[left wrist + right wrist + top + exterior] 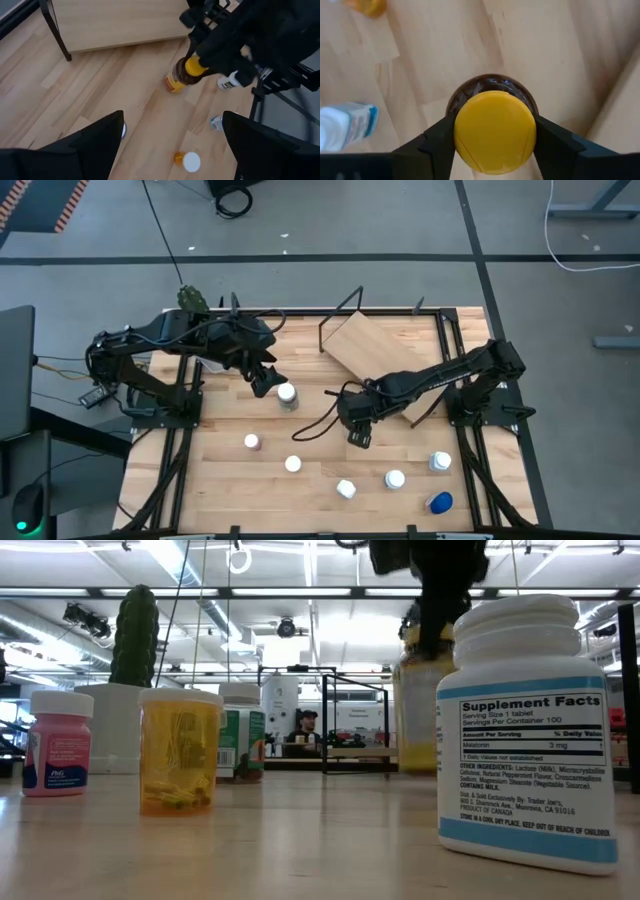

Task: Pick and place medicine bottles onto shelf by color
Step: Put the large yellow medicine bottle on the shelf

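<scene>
Pale plank tabletop (300, 490) carries the whole scene, with a workshop room visible beyond it. Both dark fingers of the right gripper (495, 132) are clamped on the round yellow cap of a dark brown medicine bottle (492, 97); the left wrist view shows this bottle (182, 75) upright and near the angled light-wood shelf board on its thin black frame (365, 340), though whether its base touches the planks I cannot tell. The left gripper (172, 135) hangs with its fingers spread wide and empty, beside a white-capped bottle (287, 394).

Judged by its look, the brown bottle is rigid and fairly light, its smooth cap likely slippery. A hold on the cap alone may let the body swing, so a grip lower, around the neck, would seem steadier.

Scattered smaller bottles wait nearer the front: white-capped ones (293, 464), a blue-capped one (440, 502) and a pink one (58, 745).
</scene>
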You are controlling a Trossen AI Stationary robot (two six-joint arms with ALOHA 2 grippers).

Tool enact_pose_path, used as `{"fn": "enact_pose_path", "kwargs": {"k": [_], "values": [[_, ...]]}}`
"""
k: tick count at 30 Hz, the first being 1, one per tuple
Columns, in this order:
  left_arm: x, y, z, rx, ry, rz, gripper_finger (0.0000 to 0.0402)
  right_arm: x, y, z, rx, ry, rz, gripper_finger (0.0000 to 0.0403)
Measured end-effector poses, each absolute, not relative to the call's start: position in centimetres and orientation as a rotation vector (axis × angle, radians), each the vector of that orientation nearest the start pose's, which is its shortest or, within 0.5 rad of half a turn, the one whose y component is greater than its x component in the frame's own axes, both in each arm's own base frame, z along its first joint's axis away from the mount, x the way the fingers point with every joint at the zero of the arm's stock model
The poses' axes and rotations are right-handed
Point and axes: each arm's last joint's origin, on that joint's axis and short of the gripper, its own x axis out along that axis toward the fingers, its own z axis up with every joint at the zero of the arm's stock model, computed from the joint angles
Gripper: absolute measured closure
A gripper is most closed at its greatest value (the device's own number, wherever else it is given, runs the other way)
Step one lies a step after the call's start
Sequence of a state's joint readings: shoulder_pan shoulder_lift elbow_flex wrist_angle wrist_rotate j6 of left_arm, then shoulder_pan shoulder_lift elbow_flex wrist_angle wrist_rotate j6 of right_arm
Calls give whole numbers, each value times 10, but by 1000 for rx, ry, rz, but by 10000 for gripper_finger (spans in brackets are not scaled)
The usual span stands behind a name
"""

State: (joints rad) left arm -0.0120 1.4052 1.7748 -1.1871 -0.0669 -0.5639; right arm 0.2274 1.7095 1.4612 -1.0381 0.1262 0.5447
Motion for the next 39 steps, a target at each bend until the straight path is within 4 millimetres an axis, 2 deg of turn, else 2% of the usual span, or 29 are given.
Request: {"fn": "enact_pose_path", "kwargs": {"k": [4,8,13,18,25,33,39], "values": [[249,-1,437,-499,785,282,56,317,57,307,202,1230,-297,179],[249,-1,437,-499,789,284,56,298,32,341,246,1130,-373,179],[249,-1,437,-499,788,284,56,277,-19,356,348,1067,-519,179],[249,-1,437,-512,782,296,56,276,-71,352,351,1056,-598,179],[249,-3,437,-543,779,302,56,280,-132,332,388,1095,-694,179],[249,-11,437,-599,779,303,56,288,-170,302,397,1172,-699,179],[248,-16,437,-622,781,297,56,283,-195,303,385,1097,-755,179]]}}
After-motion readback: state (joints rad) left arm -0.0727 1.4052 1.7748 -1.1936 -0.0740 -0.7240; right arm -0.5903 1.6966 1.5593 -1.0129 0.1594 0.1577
